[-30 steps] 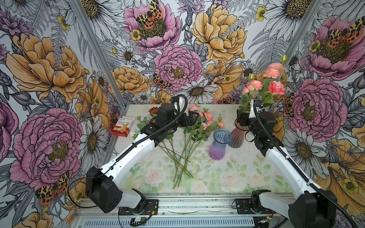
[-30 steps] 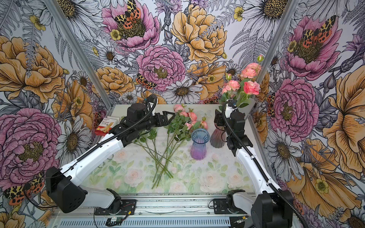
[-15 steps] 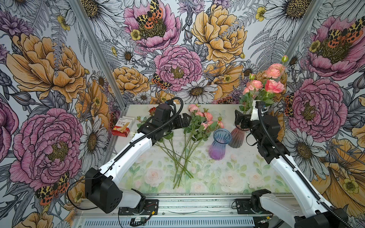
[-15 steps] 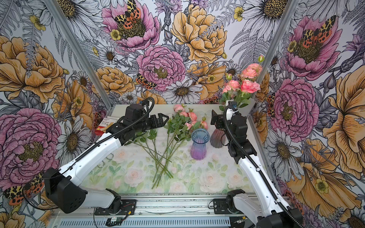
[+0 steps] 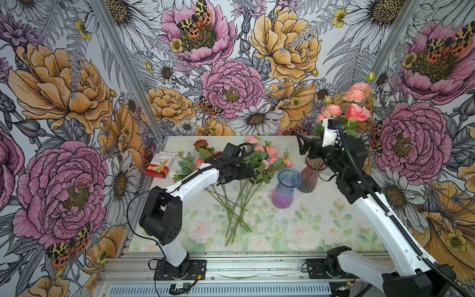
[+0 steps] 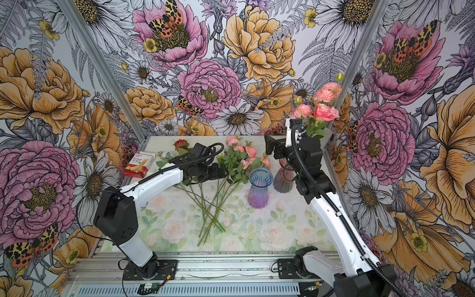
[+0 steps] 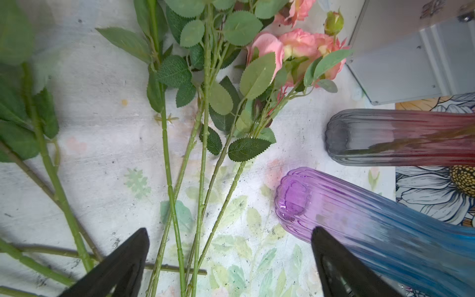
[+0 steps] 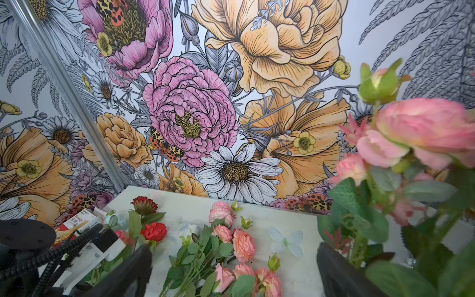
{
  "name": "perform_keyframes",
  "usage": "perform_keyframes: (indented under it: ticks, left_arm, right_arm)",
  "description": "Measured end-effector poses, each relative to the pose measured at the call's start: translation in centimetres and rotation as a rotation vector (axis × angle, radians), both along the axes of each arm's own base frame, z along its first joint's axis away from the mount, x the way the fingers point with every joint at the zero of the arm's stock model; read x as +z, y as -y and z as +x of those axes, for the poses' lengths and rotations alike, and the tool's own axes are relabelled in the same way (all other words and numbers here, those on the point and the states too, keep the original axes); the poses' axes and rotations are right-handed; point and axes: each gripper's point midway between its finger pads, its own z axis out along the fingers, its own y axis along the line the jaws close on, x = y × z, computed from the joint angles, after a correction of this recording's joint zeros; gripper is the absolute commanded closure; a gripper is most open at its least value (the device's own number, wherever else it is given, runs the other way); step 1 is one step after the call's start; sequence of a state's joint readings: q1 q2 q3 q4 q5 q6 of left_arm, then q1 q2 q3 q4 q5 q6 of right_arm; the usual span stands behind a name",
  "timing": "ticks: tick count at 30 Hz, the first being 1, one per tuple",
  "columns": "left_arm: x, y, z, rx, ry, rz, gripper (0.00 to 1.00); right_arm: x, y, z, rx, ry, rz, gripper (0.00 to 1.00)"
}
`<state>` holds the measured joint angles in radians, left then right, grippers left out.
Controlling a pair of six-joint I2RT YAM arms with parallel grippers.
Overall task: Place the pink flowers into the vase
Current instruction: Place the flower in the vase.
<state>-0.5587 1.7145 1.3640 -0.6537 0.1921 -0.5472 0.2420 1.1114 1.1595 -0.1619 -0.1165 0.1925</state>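
The blue vase (image 5: pixel 284 189), purple at the foot, stands upright right of the table's middle. Through its mouth only ribbed glass shows. Just behind it and to the right stands the red vase (image 5: pixel 309 177), grey at the foot; the left wrist view shows a gap between the two. It holds pink flowers (image 5: pixel 356 112), whose heads and green buds rise high above its rim toward the right wall. The right gripper (image 5: pixel 304 145) hangs in the air above that vase, beside the bunch, jaws spread wide and holding nothing. In the right wrist view leaves sit close by one finger (image 8: pixel 341 272); I cannot tell whether they touch.

At the front runs a metal rail (image 5: pixel 257 267) carrying both arm bases. Behind it the table (image 5: pixel 295 231) has a pale rose print. More pink flowers (image 5: pixel 268 153) lie flat left of the blue vase. Their stems (image 5: pixel 236 205) cross toward the front and their heads point to the back. The left gripper (image 7: pixel 228 235) hovers low over these stems, jaws wide, gripping nothing. Farther back lie red flowers (image 5: pixel 201 144) and a white butterfly (image 8: pixel 285 240). A red-and-white box (image 5: pixel 160 165) sits at the far left edge. Walls (image 5: pixel 231 84) printed with big peonies and daisies close in the back and both sides.
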Motion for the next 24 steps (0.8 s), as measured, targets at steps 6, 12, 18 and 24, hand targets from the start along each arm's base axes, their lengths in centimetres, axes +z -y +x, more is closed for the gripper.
perform_keyframes:
  ticks: [6,12,18,24]
  left_arm:
    - [-1.2,0.7,1.5,0.003,-0.039,0.021,0.03]
    - [-4.8,1.1,2.4,-0.005,-0.115,0.080,0.13]
    - [-6.2,1.7,3.6,-0.014,-0.120,0.124,0.31]
    - [-6.5,2.1,4.1,-0.017,-0.110,0.139,0.36]
  right_arm:
    - [-2.6,-2.4,1.5,0.094,-0.110,0.025,0.01]
    - [-4.2,-4.0,1.5,0.150,-0.172,0.034,0.01]
    - [-4.9,-6.4,1.5,0.216,-0.197,0.029,0.01]
    - [-5.8,-9.4,1.0,0.288,-0.221,0.013,0.01]
